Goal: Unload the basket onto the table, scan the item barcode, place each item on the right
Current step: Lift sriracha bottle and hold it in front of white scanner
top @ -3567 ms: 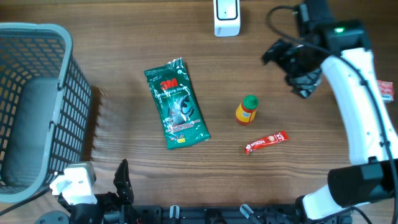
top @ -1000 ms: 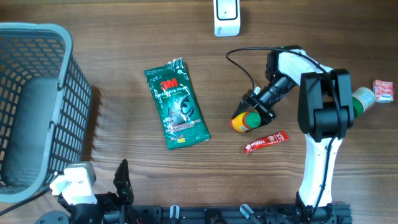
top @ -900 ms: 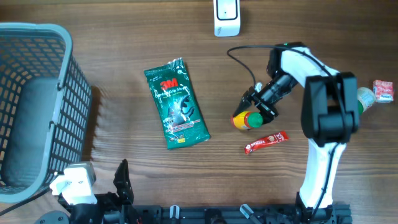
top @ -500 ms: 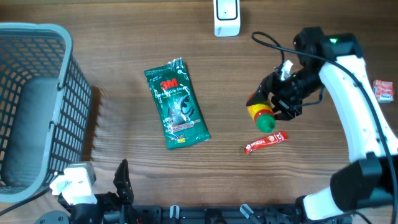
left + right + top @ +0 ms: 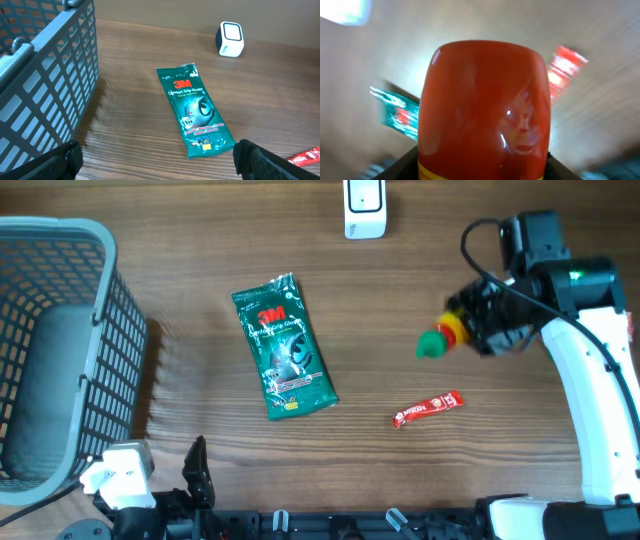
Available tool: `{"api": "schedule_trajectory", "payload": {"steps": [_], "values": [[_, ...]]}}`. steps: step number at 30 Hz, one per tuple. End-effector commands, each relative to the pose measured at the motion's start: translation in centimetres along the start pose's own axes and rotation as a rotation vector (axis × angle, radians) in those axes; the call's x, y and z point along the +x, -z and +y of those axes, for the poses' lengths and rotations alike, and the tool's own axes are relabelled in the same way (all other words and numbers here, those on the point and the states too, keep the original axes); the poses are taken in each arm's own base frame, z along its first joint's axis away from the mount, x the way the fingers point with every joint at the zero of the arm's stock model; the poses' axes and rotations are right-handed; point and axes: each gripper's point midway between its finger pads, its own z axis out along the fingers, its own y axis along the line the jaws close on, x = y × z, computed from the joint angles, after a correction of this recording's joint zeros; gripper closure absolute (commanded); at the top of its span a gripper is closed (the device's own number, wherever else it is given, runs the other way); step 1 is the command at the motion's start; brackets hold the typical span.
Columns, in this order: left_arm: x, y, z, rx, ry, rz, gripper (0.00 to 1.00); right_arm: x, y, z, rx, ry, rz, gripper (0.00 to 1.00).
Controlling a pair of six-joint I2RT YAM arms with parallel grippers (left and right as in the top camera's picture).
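The item is a small bottle (image 5: 443, 336) with a red-orange body and a green cap. It hangs above the table at the right, its cap pointing left. My right gripper (image 5: 470, 326) is shut on the body. In the right wrist view the bottle's red body (image 5: 482, 100) fills the frame, with dark fingers (image 5: 402, 161) at both sides; no barcode shows. A white scanner (image 5: 365, 204) stands at the far edge, apart from the bottle. My left gripper (image 5: 160, 164) stays high at the near left, open and holding nothing.
A green 3M packet (image 5: 284, 346) lies flat mid-table, also seen in the left wrist view as the packet (image 5: 196, 109). A red sachet (image 5: 428, 408) lies near the front right. A grey mesh basket (image 5: 108, 330) fills the left side.
My right gripper has lifted the bottle off the table and carried it right and toward the far edge, turning it so that the green cap points left. The left arm has not moved.
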Motion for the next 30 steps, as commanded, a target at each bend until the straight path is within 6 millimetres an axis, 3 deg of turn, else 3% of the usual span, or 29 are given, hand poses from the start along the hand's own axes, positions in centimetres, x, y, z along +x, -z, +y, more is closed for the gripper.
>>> {"api": "schedule_trajectory", "payload": {"steps": [1,4,8,10,12,15,22,27,30], "values": [[-0.1,0.1,-0.2,0.008,0.014,-0.010,0.00,-1.4,-1.5,3.2,-0.074,-0.026,-0.051,0.77],[-0.1,0.1,-0.2,0.008,0.014,-0.010,0.00,-2.5,-3.0,6.8,-0.170,0.031,-0.094,0.77],[-0.1,0.1,-0.2,0.008,0.014,-0.010,0.00,-6.2,-5.8,14.6,-0.375,0.076,-0.265,0.78],[-0.1,0.1,-0.2,0.008,0.014,-0.010,0.00,-7.5,-6.9,17.3,-0.448,0.085,-0.340,0.77],[-0.1,0.1,-0.2,0.008,0.014,-0.010,0.00,-8.4,-8.8,20.7,-0.546,0.103,-0.384,0.73],[-0.1,0.1,-0.2,0.008,0.014,-0.010,0.00,-10.0,-11.4,24.5,-0.611,0.113,-0.429,0.69],[-0.1,0.1,-0.2,0.008,0.014,-0.010,0.00,-14.8,-14.4,29.0,-0.607,0.092,-0.596,0.67],[-0.1,0.1,-0.2,0.008,0.014,-0.010,0.00,-15.4,-18.3,29.6,-0.605,0.066,-0.583,0.67],[-0.1,0.1,-0.2,0.008,0.014,-0.010,0.00,-14.8,-19.3,29.7,-0.598,0.077,-0.572,0.64]]}}
